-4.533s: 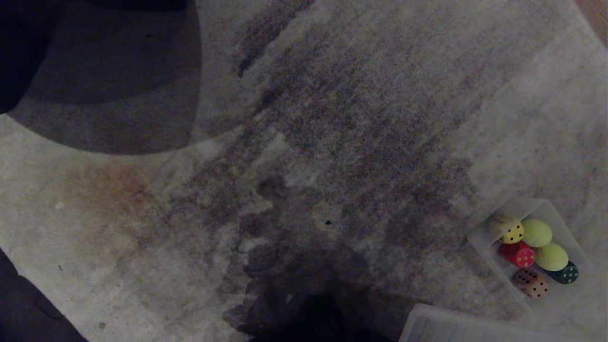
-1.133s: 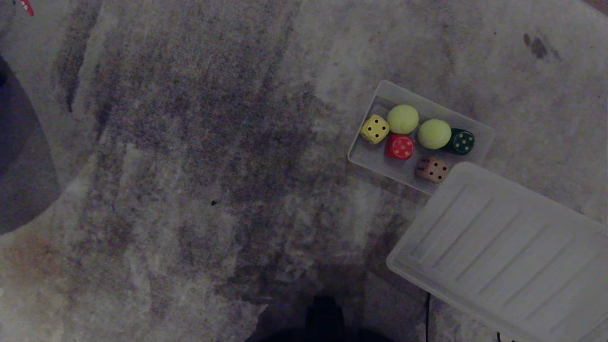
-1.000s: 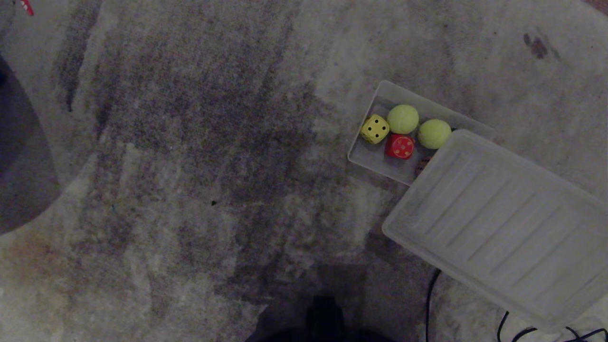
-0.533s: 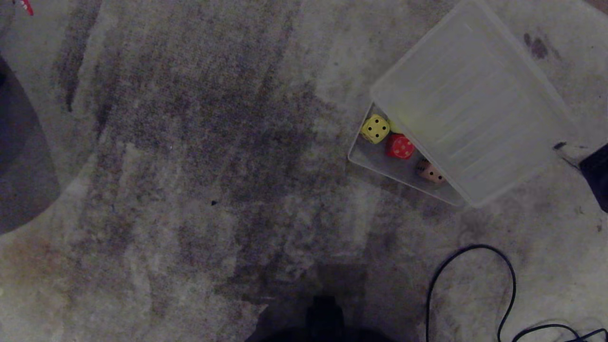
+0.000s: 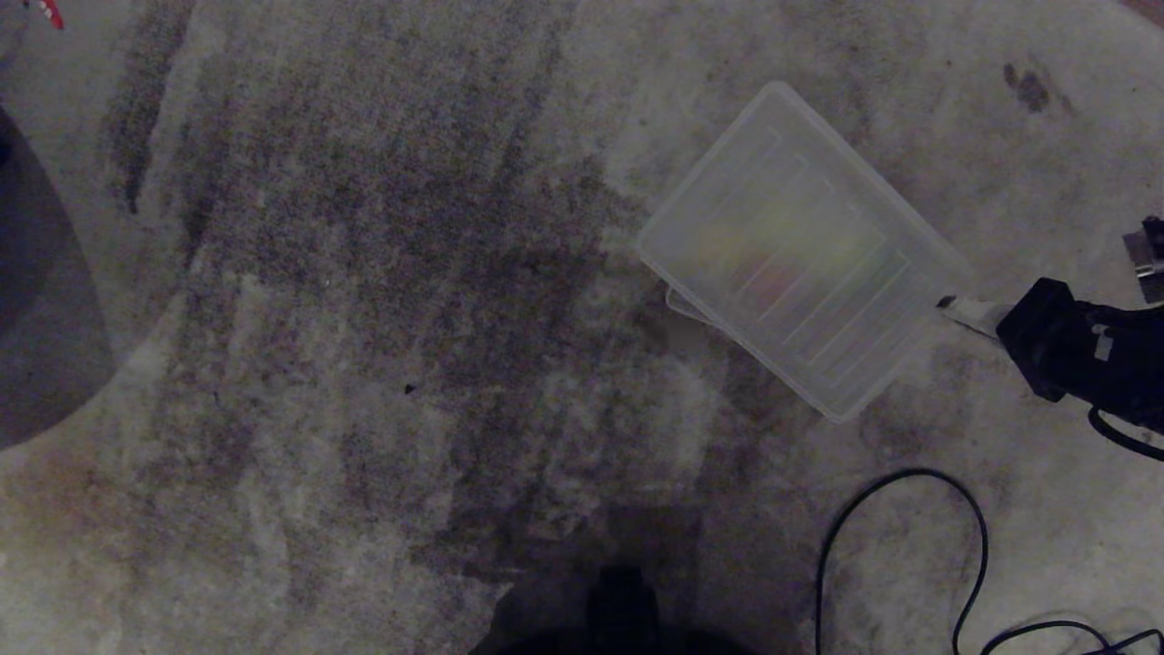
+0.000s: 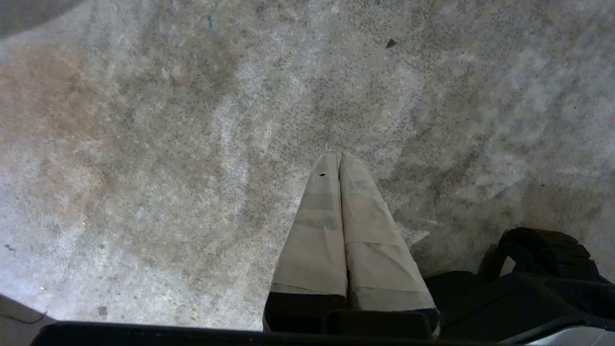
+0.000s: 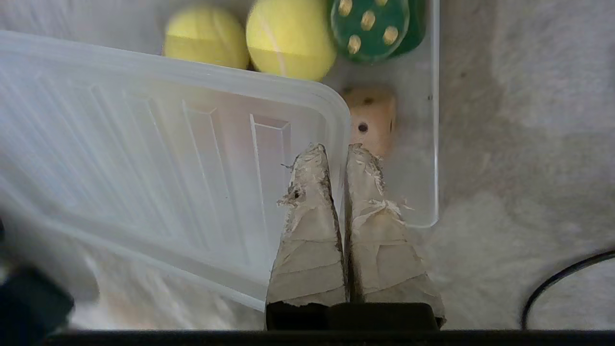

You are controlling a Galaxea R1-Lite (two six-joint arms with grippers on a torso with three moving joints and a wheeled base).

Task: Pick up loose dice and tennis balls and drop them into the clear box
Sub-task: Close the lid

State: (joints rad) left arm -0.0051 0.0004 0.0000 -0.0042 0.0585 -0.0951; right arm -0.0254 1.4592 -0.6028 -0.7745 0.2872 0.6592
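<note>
I am clamping my right fingers [image 7: 336, 154] on the ribbed lid's [image 5: 800, 246] edge — it is lying diagonally over the clear box [image 7: 432, 144]; left fingers [image 6: 338, 161] clenched empty.

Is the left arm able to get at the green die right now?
Probably not. The left gripper hangs shut over bare carpet, away from the box. The green die lies there, and the lid, pinched by the right gripper, covers most of the box.

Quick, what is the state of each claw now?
Left claw: closed, holding nothing, above the carpet.
Right claw: closed on the ribbed lid edge.
</note>
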